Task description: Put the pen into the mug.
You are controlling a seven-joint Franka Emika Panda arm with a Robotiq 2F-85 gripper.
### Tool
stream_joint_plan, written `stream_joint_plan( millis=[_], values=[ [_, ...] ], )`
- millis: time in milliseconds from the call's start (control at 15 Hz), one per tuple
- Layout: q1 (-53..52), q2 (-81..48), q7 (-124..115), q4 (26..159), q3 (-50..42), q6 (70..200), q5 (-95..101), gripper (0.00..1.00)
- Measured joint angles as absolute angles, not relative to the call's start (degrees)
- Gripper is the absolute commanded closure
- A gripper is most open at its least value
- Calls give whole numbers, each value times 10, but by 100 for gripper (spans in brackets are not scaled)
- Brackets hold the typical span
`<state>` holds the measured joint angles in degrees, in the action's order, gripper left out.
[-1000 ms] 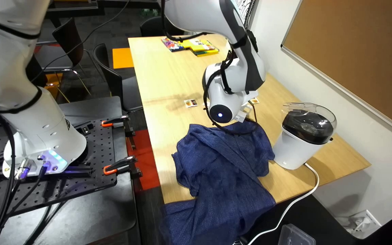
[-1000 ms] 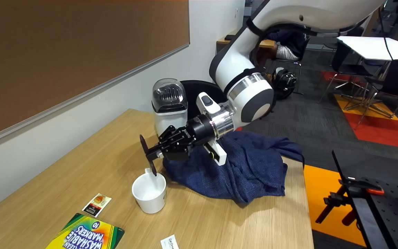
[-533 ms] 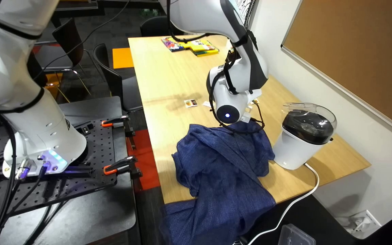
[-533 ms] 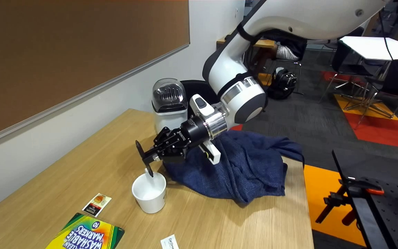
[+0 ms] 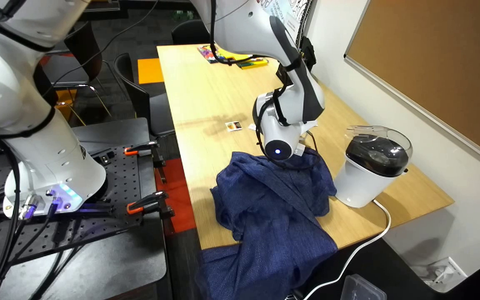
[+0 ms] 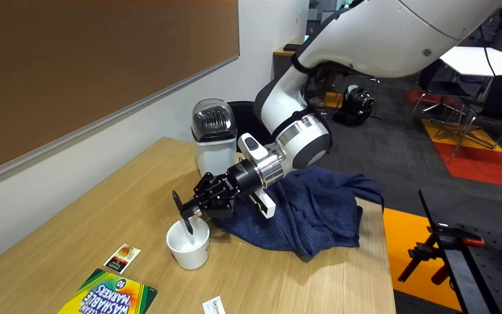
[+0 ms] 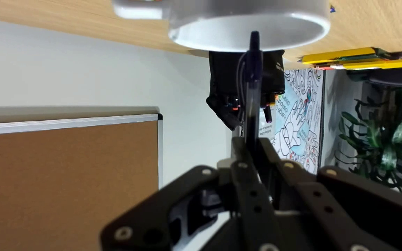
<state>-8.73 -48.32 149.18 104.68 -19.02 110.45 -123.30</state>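
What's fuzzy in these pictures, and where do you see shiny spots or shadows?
Wrist view: the gripper looks blurry, perhaps from being so close; in both exterior views: glints on the dark lid; in an exterior view: soft shadow on the table beside the blue cloth.

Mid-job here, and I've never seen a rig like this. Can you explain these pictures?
The machine is one robot arm ending in a black two-fingered gripper. Two pictures are taken from outside the robot, the third from its wrist, with the table at the top, so the upright mug looks overturned. The table also bears a crumpled blue cloth, a dark-topped white appliance, a marker box and a small packet. The gripper is closed on a dark pen. Its lower end shows over or within the mug's opening; I can't tell which.
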Motion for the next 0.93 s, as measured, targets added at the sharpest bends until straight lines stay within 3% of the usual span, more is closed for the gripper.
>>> stream_joint_plan(
  millis=[133,600,933],
  values=[
    [-95,-493,1492,1041,-198,1099,-1236,56],
    [-111,-506,1492,1032,-210,1096,-1242,3],
    [-122,-506,1492,1031,-222,1091,-1250,0]
  ],
)
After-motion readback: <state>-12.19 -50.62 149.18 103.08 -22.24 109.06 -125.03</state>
